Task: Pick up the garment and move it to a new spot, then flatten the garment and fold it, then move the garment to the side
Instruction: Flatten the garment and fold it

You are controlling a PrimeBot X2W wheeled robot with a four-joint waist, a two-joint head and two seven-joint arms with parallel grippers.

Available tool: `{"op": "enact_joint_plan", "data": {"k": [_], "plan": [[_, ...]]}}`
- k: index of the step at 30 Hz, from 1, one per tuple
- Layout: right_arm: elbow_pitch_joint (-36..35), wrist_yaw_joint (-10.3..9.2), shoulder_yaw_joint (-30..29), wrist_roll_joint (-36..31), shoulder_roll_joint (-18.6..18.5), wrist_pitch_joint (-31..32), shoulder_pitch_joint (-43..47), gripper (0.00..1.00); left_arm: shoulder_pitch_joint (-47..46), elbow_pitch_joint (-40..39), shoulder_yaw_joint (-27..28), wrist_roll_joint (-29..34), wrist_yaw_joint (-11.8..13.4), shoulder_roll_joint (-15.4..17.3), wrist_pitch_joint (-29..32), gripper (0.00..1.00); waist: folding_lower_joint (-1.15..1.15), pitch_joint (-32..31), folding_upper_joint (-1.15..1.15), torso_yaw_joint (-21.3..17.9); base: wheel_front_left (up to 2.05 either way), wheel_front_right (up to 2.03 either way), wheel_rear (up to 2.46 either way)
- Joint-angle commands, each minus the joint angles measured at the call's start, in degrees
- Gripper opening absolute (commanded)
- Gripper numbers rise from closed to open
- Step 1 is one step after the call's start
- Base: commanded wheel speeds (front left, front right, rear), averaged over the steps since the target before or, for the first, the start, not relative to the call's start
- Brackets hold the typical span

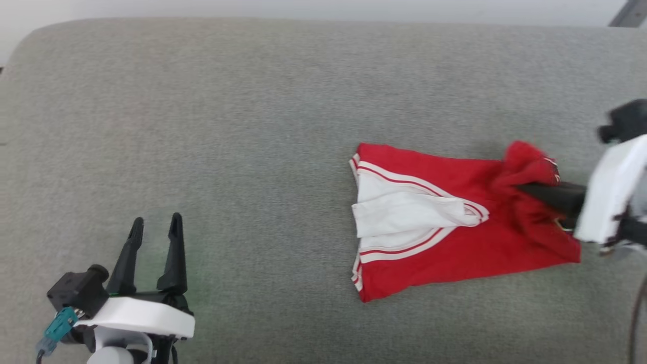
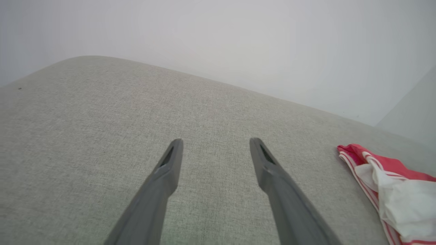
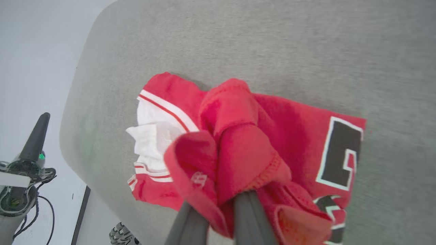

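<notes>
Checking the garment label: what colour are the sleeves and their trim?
White sleeves with red-and-white striped trim, on a red garment; clearest in the head view.

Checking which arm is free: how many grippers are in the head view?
2. The left gripper stands open at the lower left, apart from the shirt; the right gripper, at the right, is shut on the shirt.

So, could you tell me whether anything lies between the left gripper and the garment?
Nothing visible does. Only bare grey surface lies between the open left gripper and the garment, whose striped edge faces it. The right gripper is shut on the garment's bunched opposite end.
</notes>
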Motion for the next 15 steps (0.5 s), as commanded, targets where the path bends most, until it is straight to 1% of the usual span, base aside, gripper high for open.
{"op": "enact_joint_plan", "data": {"k": [1,7,11,15], "plan": [[-0.8,-0.01,1.6,-0.2,1.0,0.1,-0.7,0.00,-1.2,0.0,-0.5,-0.6,-0.2,-0.2,-0.3,1.00,0.00,0.1,-0.01,1.3,0.00,0.00,0.00],[-0.8,-0.01,6.2,-0.8,4.4,-0.4,-2.5,0.00,-2.2,0.6,-2.2,-1.0,-0.2,-0.7,-0.3,1.00,0.00,0.1,-0.01,3.9,0.00,0.00,0.00],[0.9,-0.01,9.9,-1.6,6.5,-0.8,-3.9,0.00,-2.8,1.2,-3.4,-1.2,-0.2,-1.1,-0.3,1.00,0.00,-0.1,-0.01,5.9,0.00,0.00,0.00],[3.1,-0.01,13.1,-2.9,7.8,-1.9,-5.0,0.00,-3.2,1.5,-4.2,-1.7,-0.2,-1.4,-0.3,1.00,0.00,-0.3,-0.01,7.3,0.00,0.00,0.00]]}}
